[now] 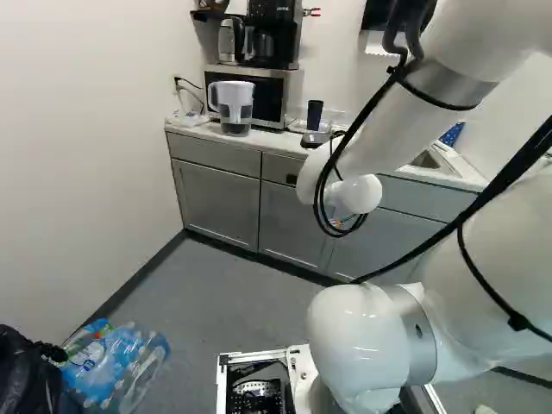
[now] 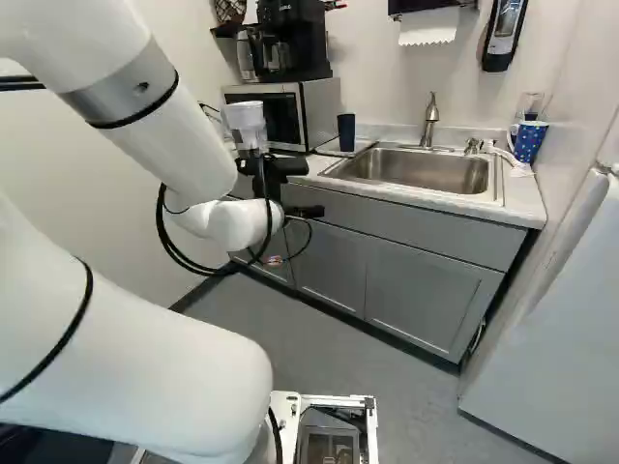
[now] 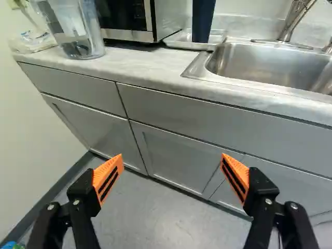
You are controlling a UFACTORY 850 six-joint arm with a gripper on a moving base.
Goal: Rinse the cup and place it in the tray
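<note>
The hand (image 2: 308,188) is open, its two fingers spread wide with orange pads (image 3: 109,179) facing each other and nothing between them. It hangs in front of the grey cabinets (image 3: 176,150), apart from everything on the bench (image 3: 140,65). The dark blue cup (image 3: 203,21) stands upright on the shallow tray (image 3: 179,40), well ahead of the hand. That tray lies on the bench, between the microwave (image 2: 319,106) and the metal sink (image 2: 426,170), close to the sink's rim. The faucet (image 2: 430,121) rises at the back of the sink, apart from the cup. On the other side of the microwave from the tray, a clear pitcher (image 1: 234,105) with a white lid and handle stands on the bench. A coffee machine (image 2: 290,43) and a kettle (image 1: 228,41) sit on top of the microwave. At the right of the right base view, a blue cup with white dots (image 2: 529,142) stands past the sink, near the wall. Packed plastic bottles (image 1: 112,366) lie on the floor (image 1: 224,302) at the left of the left base view, beside a black bag (image 1: 21,375).
</note>
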